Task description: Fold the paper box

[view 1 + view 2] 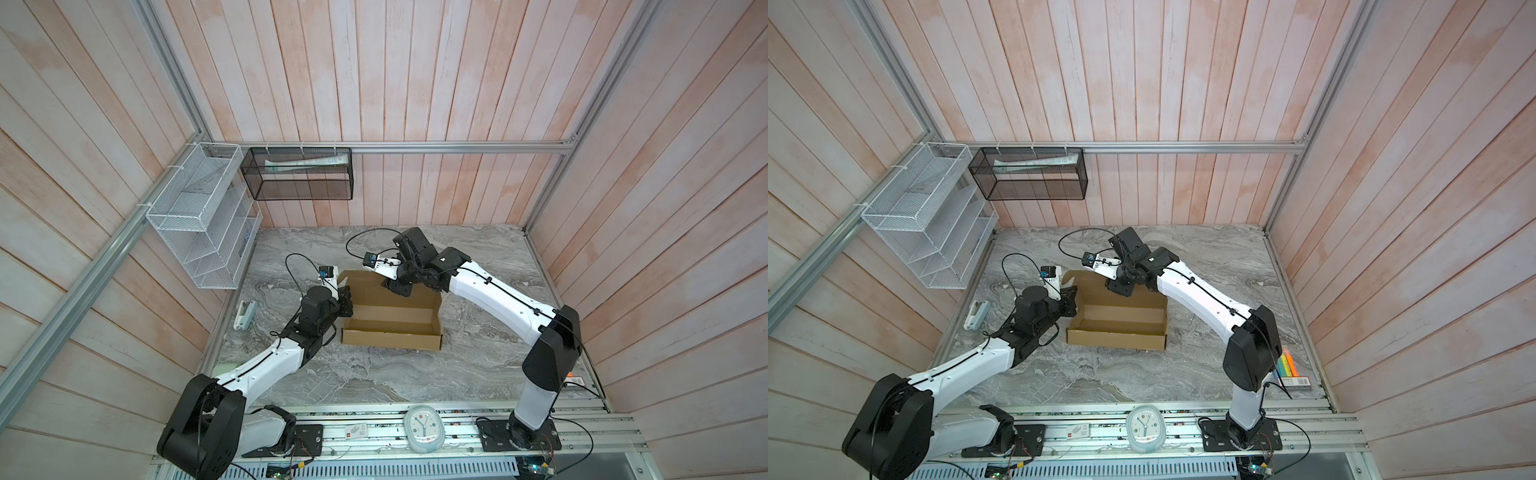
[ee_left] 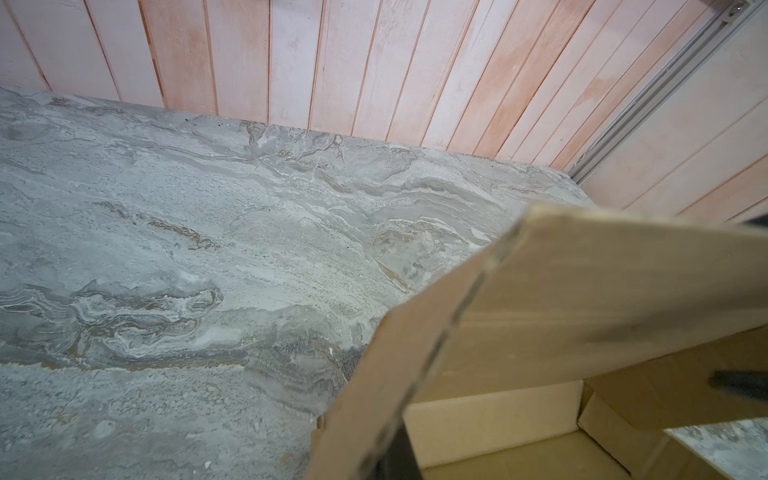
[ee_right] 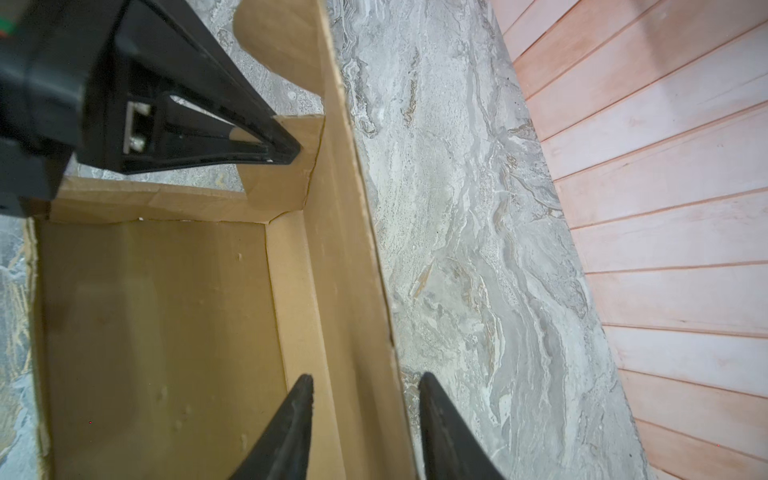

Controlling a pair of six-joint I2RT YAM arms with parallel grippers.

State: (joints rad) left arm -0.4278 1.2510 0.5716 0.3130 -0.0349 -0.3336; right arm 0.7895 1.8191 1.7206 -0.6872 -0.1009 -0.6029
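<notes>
the paper box (image 1: 390,322) sits half formed on the table (image 1: 374,374). our left gripper (image 3: 286,151) pinches its end flap; our right gripper (image 3: 366,380) straddles the rear panel, jaws apart. next, we judge: clamp, fold over.

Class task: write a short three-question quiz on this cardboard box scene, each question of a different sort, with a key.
1. True or false: the box is a flat sheet with no walls raised.
2. Where does the left hand pinch the box? A) a flap at its left end B) its front wall C) nowhere
3. Fill in: the right hand is open, its fingers astride the box's ___ panel.
Key: 1 false; 2 A; 3 rear
</notes>
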